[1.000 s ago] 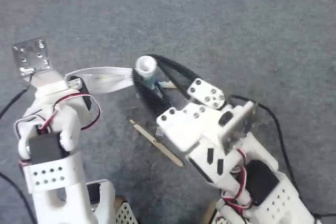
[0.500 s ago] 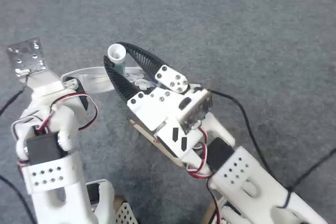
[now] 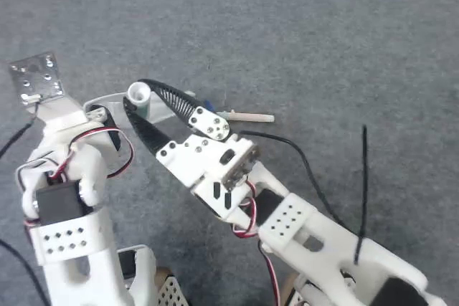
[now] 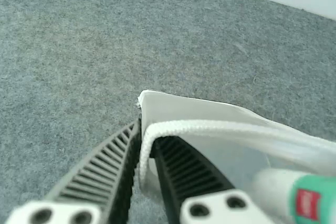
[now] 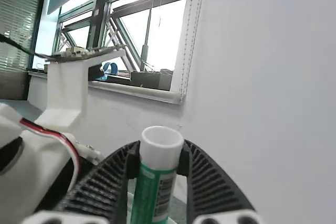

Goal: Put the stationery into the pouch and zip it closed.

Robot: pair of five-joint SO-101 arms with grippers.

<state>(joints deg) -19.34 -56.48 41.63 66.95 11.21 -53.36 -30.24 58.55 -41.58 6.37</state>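
White-capped green glue stick (image 3: 138,94) — gripped by right hand (image 5: 159,153), left hand (image 4: 146,136) pinching white pouch (image 4: 210,121)

No words or numbers can be read. The glue stick (image 5: 155,153) carries a green label (image 5: 149,198) with fine dark bars like a barcode, no digits legible. From the left wrist, the label shows a red patch (image 4: 307,203) with white marks too blurred to read.

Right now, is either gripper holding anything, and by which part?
The right gripper clamps the glue stick near its white cap end. The left gripper pinches the pouch by its rim, at one end.
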